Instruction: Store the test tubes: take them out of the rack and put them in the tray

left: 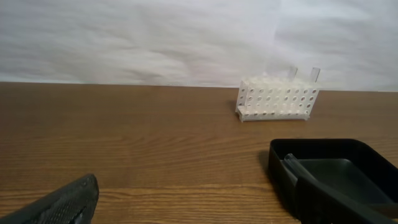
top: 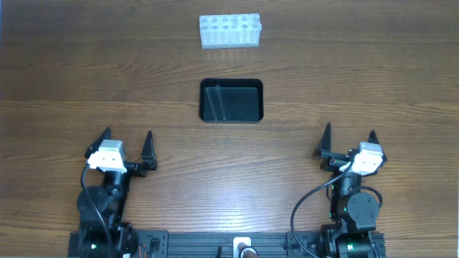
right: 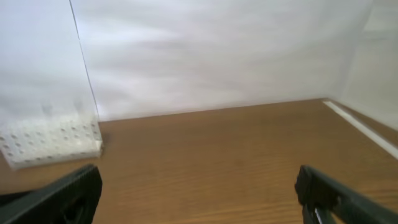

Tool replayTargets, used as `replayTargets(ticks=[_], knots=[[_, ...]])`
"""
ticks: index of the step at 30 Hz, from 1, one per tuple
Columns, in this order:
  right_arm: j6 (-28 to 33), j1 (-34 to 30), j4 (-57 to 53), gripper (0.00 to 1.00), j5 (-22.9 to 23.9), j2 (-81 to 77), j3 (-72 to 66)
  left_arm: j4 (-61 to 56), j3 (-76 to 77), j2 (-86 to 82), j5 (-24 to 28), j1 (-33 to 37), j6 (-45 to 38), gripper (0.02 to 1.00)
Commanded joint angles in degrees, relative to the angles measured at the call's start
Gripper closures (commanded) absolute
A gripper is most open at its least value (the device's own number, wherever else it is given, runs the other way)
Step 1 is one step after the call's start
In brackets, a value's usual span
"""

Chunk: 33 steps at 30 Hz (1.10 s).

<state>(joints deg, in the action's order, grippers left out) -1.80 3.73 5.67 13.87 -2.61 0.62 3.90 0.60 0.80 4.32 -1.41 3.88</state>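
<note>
Top view: both jaws gape empty, well apart from rack [top: 230, 31]; clear tubes [left: 315, 74] may slip if pinched off-centre.

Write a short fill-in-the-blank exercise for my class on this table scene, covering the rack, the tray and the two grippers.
1. The white rack stands beyond the ___ tray.
2. A test tube lies inside the ___.
3. The left gripper and the right gripper both have their fingers ___.

Missing words: black; tray; open.
</note>
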Motion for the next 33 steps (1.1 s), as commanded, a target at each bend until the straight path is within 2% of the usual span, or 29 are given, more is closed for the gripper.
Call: replayTargets(ticks=[1, 5, 12, 15, 21, 27, 33], knots=[[-3.93, -0.42, 10.69, 0.009, -3.63, -9.68, 1.27, 0.20, -0.26, -0.31, 0.57, 0.46, -0.46, 0.018], [-3.96, -0.42, 14.34, 0.009, -9.64, -21.84, 8.11, 0.17, -0.26, -0.31, 0.57, 0.46, -0.46, 0.018], [-5.70, 0.11, 14.23, 0.009, -25.14, -47.10, 26.71, 0.20, -0.26, -0.31, 0.57, 0.46, -0.46, 0.020], [-5.88, 1.97, 13.70, 0.009, -28.85, -57.92, 34.47, 0.20, -0.26, -0.31, 0.57, 0.46, -0.46, 0.018], [-5.66, 8.92, 7.69, 0.007, -27.19, -75.91, 49.46, 0.20, -0.26, -0.31, 0.57, 0.46, -0.46, 0.018], [-5.95, 14.82, 1.03, 0.009, -21.44, -88.39, 62.38, 0.20, -0.26, -0.31, 0.57, 0.46, -0.46, 0.018], [-8.72, 18.99, -6.45, 0.009, -14.58, -97.37, 73.42, 0.20, -0.26, -0.31, 0.57, 0.46, -0.46, 0.020]])
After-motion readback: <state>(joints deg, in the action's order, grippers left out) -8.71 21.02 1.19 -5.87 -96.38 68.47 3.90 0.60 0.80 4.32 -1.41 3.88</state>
